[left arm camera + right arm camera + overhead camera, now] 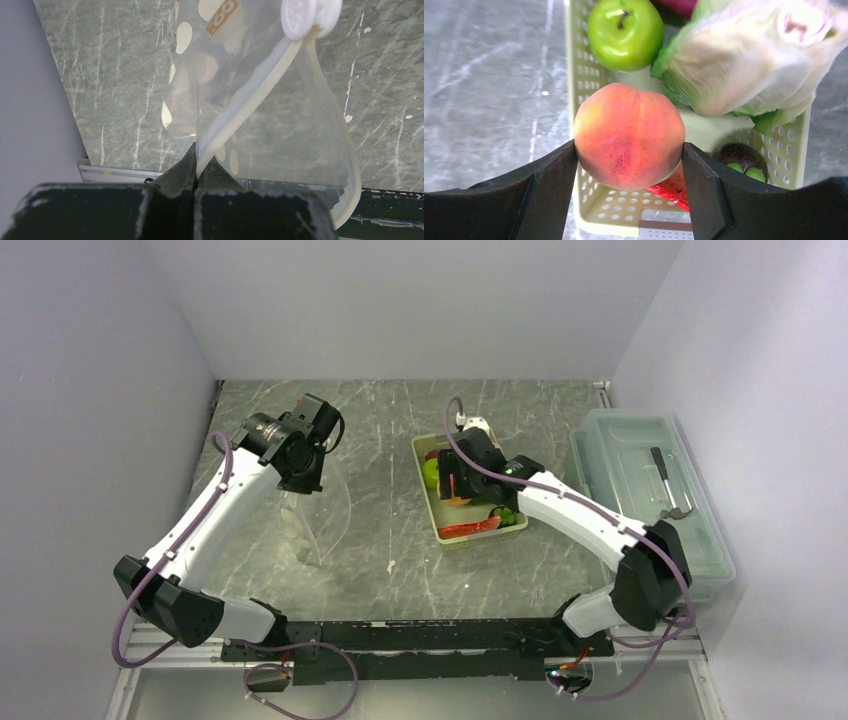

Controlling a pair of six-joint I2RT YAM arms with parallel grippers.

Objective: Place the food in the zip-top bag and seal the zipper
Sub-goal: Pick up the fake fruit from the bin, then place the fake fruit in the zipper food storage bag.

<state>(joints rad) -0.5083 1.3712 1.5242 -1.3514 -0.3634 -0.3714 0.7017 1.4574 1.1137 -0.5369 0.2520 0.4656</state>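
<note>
Top: zip-top bag (322, 515) hung left of basket (428, 502), apparently empty. Left wrist: left gripper (196, 167) pinched shut on its zipper (240, 107) edge. Right wrist: right gripper (629, 160) clasped peach (629, 135) over basket; apple (625, 32), lettuce (744, 65) lay inside it. Sealing not yet done.

The bag (210, 65) is seen as thin, clear, glossy plastic film, its zipper (255, 92) as thicker whitish plastic. The peach (629, 135) is finished matt, the apple (625, 31) smooth and glossy. The basket (584, 75) is moulded in perforated matt plastic; the table (100, 75) is surfaced in smooth marbled grey.
</note>
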